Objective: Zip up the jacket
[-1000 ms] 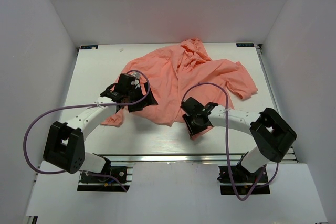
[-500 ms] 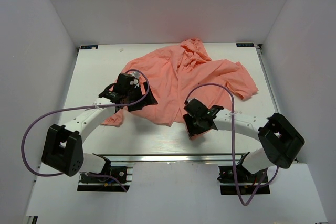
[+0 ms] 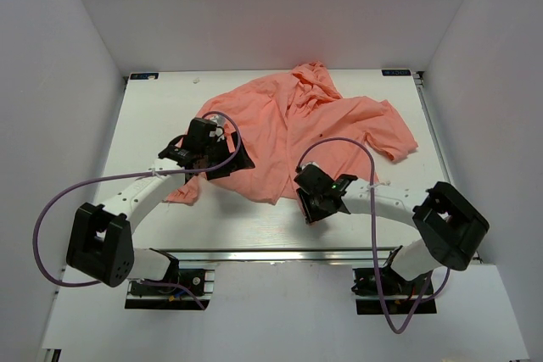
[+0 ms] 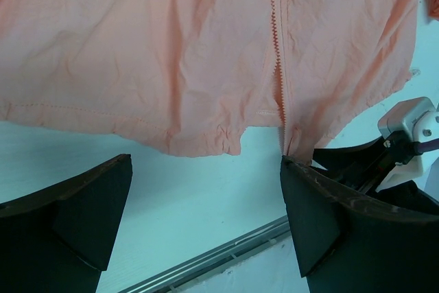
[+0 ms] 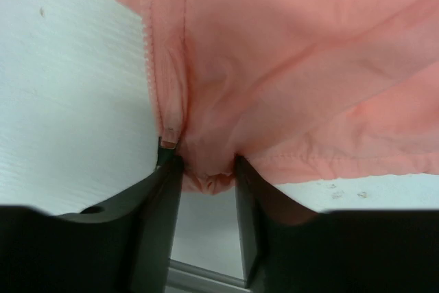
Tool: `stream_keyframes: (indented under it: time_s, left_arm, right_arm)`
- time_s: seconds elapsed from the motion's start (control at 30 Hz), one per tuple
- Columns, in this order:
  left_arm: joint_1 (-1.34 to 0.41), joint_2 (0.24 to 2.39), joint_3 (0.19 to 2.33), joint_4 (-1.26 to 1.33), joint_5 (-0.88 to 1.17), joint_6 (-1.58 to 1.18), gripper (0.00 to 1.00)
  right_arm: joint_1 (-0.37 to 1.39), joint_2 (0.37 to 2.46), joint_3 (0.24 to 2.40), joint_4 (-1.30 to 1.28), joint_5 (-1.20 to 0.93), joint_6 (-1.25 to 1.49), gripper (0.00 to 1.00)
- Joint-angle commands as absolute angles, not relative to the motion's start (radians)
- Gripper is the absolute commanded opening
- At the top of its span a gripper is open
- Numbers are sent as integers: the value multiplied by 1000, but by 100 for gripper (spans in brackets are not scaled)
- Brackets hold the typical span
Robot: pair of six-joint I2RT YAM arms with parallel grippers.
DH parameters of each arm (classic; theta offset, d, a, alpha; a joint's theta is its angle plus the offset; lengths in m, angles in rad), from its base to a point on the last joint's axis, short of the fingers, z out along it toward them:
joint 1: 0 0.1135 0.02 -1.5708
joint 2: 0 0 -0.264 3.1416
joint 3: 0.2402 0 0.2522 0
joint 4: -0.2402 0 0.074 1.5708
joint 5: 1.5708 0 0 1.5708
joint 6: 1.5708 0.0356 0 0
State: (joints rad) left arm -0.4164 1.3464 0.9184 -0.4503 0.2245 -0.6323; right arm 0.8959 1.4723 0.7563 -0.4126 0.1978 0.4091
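Observation:
The salmon-pink jacket [image 3: 297,125] lies crumpled across the middle and back of the table. In the left wrist view its zipper [image 4: 277,46] runs down to the near hem with the two sides meeting. My left gripper [image 3: 225,161] hovers over the jacket's left part, wide open [image 4: 206,162] with only bare table between its fingers. My right gripper [image 3: 312,201] sits at the near hem beside the zipper's lower end [image 5: 168,143]. Its jaws [image 5: 206,166] stand partly apart, with a puckered bit of jacket [image 5: 309,66] hem lying between the fingertips.
A metal rail [image 3: 322,253] runs along the table's near edge, just on the near side of the right gripper. White walls enclose the table on three sides. Purple cables [image 3: 348,142] loop from both arms. Bare white table [image 3: 153,116] lies left of the jacket.
The right arm shifted slightly along the near hem and its jaws widened a little. The left arm and the jacket stayed about where they were.

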Motion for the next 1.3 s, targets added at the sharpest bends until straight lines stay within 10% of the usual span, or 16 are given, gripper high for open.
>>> stream_keyframes:
  time_s: [0.0,0.23,1.27]
  left_arm:
    - [-417,1318,939,-463,229,-624,98]
    - [-417,1315,950,-469,221,-621,98]
    - [-551,1391,973,-106,607,-597,91]
  right_arm:
    - [917,1532,756,-399,210,436,39]
    - [919,1510,749,-385,206,462,1]
    - [893,1000,637,51,155,476,0]
